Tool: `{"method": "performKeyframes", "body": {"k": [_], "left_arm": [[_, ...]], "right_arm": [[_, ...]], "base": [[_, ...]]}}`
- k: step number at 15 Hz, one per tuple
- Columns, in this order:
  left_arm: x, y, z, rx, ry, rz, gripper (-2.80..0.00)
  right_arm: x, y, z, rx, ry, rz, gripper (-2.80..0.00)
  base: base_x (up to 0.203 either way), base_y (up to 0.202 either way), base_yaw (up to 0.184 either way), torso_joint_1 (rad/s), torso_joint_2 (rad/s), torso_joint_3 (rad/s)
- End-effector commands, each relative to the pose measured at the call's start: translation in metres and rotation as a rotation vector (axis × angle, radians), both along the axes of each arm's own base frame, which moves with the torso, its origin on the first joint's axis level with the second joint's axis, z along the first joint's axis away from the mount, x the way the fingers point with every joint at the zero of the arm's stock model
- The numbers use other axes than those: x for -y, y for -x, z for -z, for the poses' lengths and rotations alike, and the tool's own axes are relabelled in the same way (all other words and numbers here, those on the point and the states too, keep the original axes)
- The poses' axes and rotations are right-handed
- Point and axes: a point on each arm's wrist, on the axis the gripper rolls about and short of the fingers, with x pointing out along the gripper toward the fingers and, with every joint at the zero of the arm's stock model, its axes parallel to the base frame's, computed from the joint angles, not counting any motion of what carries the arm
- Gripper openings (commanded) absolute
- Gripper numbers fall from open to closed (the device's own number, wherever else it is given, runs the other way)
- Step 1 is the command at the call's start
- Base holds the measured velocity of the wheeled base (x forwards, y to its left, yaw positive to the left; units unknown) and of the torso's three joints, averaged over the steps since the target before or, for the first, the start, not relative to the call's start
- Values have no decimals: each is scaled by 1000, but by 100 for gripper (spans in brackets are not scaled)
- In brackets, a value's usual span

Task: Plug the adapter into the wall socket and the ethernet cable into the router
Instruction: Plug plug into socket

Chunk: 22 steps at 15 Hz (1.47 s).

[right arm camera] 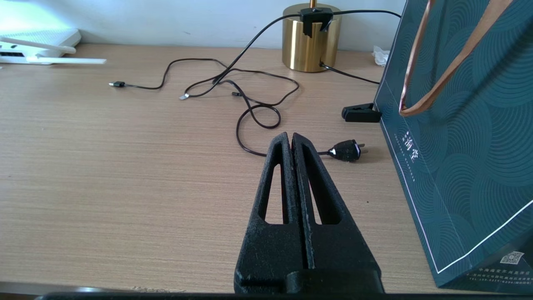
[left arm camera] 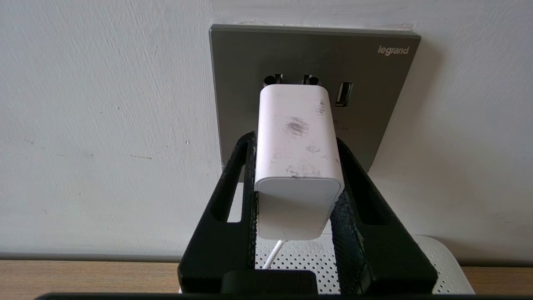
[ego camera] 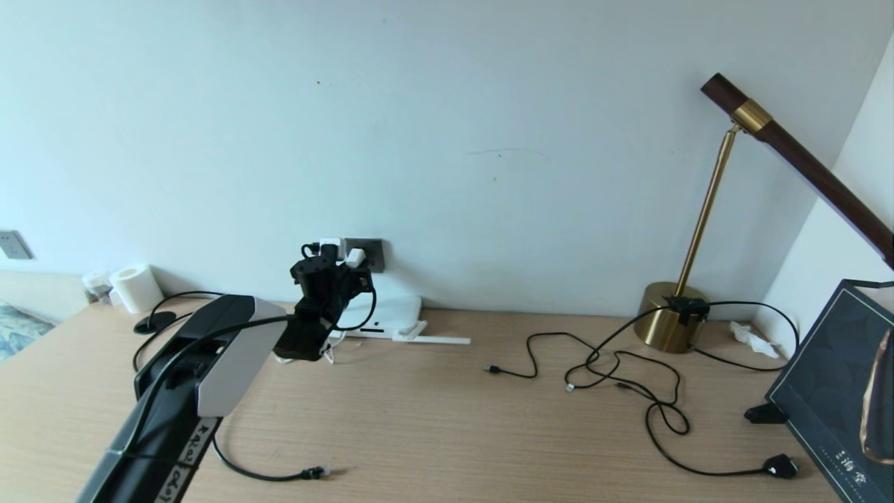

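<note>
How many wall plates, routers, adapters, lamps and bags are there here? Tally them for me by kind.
Wall plates: 2, the socket and a pale plate
Router: 1
Adapter: 1
Lamp: 1
Bag: 1
Total: 6

Wall (ego camera: 489, 105): pale, plain, a few faint scuffs.
Surface (ego camera: 447, 433): light wood grain, set against the wall.
Lamp (ego camera: 705, 209): brass base and stem, dark wooden arm, at the right rear.
Pale plate (ego camera: 12, 244): on the wall, far left.
Side wall (ego camera: 848, 168): white, at the right.
Light: soft and even.
</note>
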Motion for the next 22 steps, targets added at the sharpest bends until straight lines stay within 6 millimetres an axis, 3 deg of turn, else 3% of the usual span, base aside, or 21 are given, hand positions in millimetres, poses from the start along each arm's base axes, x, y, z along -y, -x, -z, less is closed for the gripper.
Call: {"method": "performKeyframes", "body": {"k": [1,22], "left_arm": [[0,0,-2,9,2,-2,-280],[18,5,-16,39,6,6,-280]], "right_arm": [[0,0,0,0,0,0,-280],[0,0,0,0,0,0,-280]], "base": [[0,0,0,0,0,0],[0,0,0,0,0,0]]}}
